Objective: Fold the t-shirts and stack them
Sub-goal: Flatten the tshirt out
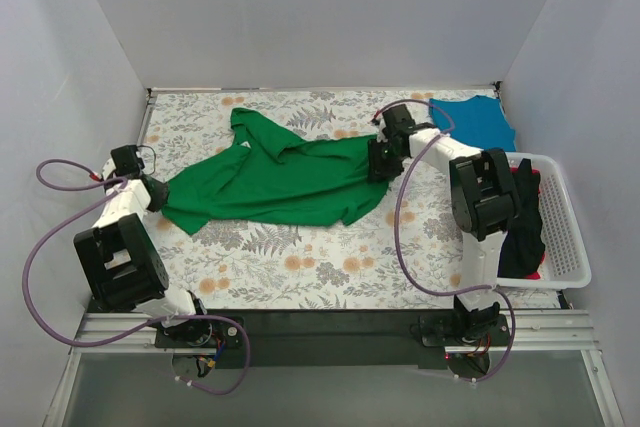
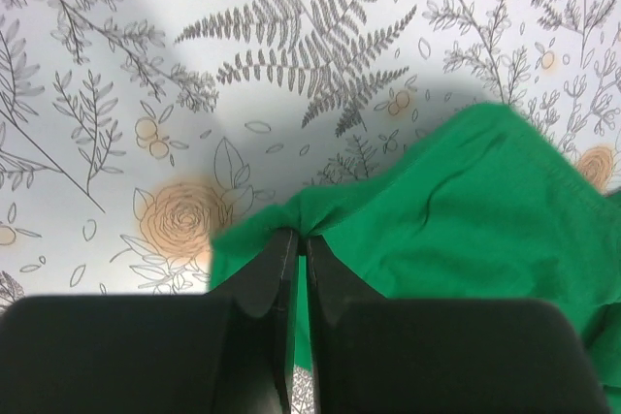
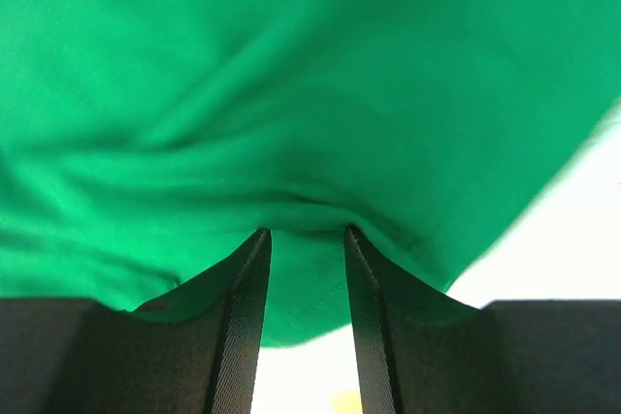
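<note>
Step in hand looks like flattening, no fold made yet: green t-shirt [image 1: 280,177] lies crumpled across the middle of the table [image 1: 300,272], teal-blue t-shirt [image 1: 475,119] sits at the far right corner, and a black t-shirt [image 1: 525,227] hangs in the basket [image 1: 568,247]. Left end effector [image 2: 299,239] is pressed together, pinching the green shirt's left edge. Right end effector [image 3: 306,235] is at its right edge, fingers part-spread with fabric bunched in the gap, can't tell if it grips. Next move likely needs a firm right pinch, then both pulling apart to tension the cloth.
</note>
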`<state>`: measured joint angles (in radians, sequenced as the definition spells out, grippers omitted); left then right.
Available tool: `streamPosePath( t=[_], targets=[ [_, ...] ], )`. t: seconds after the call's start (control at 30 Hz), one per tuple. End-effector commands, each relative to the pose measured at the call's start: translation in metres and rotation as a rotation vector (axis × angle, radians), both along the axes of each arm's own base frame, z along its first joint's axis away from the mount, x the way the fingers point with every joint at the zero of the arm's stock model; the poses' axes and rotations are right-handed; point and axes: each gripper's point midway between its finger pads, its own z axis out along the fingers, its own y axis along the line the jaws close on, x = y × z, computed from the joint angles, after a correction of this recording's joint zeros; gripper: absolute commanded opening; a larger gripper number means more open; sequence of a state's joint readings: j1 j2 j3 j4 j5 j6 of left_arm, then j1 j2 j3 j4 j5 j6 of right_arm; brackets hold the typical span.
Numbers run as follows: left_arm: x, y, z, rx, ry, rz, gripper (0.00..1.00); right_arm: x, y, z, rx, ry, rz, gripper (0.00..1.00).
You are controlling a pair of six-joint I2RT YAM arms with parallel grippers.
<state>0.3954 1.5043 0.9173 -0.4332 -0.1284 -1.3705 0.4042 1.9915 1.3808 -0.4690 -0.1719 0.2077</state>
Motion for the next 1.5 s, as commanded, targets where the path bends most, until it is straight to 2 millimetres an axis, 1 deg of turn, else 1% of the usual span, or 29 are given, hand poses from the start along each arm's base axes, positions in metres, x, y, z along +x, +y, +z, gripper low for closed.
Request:
streamPosePath(
  t=[0.0, 0.03, 0.07, 0.1, 0.13, 0.17, 0.2, 0.23, 0.3, 0.33, 0.4, 0.43, 0.47, 0.53, 0.57, 0.7, 0.9, 1.0, 1.13, 1.2, 1.33, 1.43, 1.47],
  targets=[
    [-0.006, -0.009, 0.008, -0.027, -0.030, -0.003, 0.00, 0.065, -0.074, -0.013, -0.172, -0.085, -0.170, 0.44],
    [-0.007, -0.012, 0.008, -0.039, -0.032, -0.007, 0.00, 0.087, -0.082, 0.003, -0.168, -0.130, -0.198, 0.44],
    [-0.006, -0.017, 0.008, -0.062, -0.040, -0.015, 0.00, 0.092, -0.080, 0.008, -0.161, -0.131, -0.188, 0.45],
    [-0.008, -0.020, 0.008, -0.079, -0.045, -0.018, 0.00, 0.103, -0.076, 0.023, -0.152, -0.173, -0.160, 0.44],
    [-0.008, -0.024, 0.008, -0.092, -0.051, -0.022, 0.00, 0.102, -0.068, 0.028, -0.123, -0.178, -0.132, 0.45],
    [-0.011, -0.030, 0.007, -0.120, -0.059, -0.025, 0.00, 0.099, -0.056, 0.042, -0.065, -0.190, -0.094, 0.45],
    [-0.014, -0.032, 0.005, -0.125, -0.058, -0.023, 0.00, 0.094, -0.047, 0.047, -0.043, -0.196, -0.060, 0.45],
    [-0.014, -0.039, 0.005, -0.157, -0.069, -0.037, 0.00, 0.081, -0.037, 0.055, -0.001, -0.190, -0.025, 0.45],
    [-0.021, -0.049, 0.001, -0.197, -0.077, -0.040, 0.00, 0.063, -0.021, 0.059, 0.045, -0.174, 0.025, 0.45],
    [-0.022, -0.053, 0.000, -0.208, -0.081, -0.044, 0.00, 0.049, -0.015, 0.063, 0.083, -0.158, 0.046, 0.46],
    [-0.028, -0.057, -0.005, -0.217, -0.077, -0.051, 0.00, 0.033, -0.001, 0.064, 0.117, -0.151, 0.089, 0.46],
    [-0.029, -0.057, -0.006, -0.214, -0.076, -0.050, 0.00, 0.029, 0.006, 0.073, 0.140, -0.173, 0.114, 0.46],
    [-0.030, -0.057, -0.007, -0.212, -0.078, -0.052, 0.00, 0.018, 0.007, 0.065, 0.140, -0.148, 0.126, 0.47],
    [-0.032, -0.056, -0.008, -0.200, -0.075, -0.054, 0.00, 0.006, 0.014, 0.062, 0.165, -0.125, 0.151, 0.47],
    [-0.032, -0.056, -0.008, -0.197, -0.074, -0.056, 0.00, 0.000, 0.014, 0.054, 0.171, -0.098, 0.151, 0.47],
    [-0.028, -0.055, -0.003, -0.190, -0.084, -0.066, 0.00, -0.005, 0.018, 0.046, 0.195, -0.058, 0.146, 0.49],
    [-0.027, -0.055, -0.002, -0.184, -0.084, -0.079, 0.00, -0.009, 0.032, 0.036, 0.271, 0.020, 0.140, 0.52],
    [-0.027, -0.054, 0.000, -0.175, -0.087, -0.081, 0.00, -0.016, 0.034, 0.029, 0.289, 0.056, 0.145, 0.54],
    [-0.026, -0.054, 0.000, -0.175, -0.087, -0.081, 0.00, -0.022, 0.036, 0.029, 0.309, 0.069, 0.161, 0.55],
    [-0.025, -0.055, 0.001, -0.177, -0.089, -0.083, 0.00, -0.022, 0.038, 0.032, 0.327, 0.064, 0.177, 0.55],
    [-0.023, -0.055, 0.003, -0.176, -0.095, -0.087, 0.00, -0.025, 0.044, 0.040, 0.361, 0.054, 0.218, 0.52],
    [-0.021, -0.055, 0.006, -0.173, -0.102, -0.091, 0.00, -0.034, 0.050, 0.047, 0.355, 0.024, 0.282, 0.50],
    [-0.021, -0.055, 0.006, -0.173, -0.102, -0.092, 0.00, -0.042, 0.056, 0.047, 0.349, 0.026, 0.311, 0.49]
  ],
)
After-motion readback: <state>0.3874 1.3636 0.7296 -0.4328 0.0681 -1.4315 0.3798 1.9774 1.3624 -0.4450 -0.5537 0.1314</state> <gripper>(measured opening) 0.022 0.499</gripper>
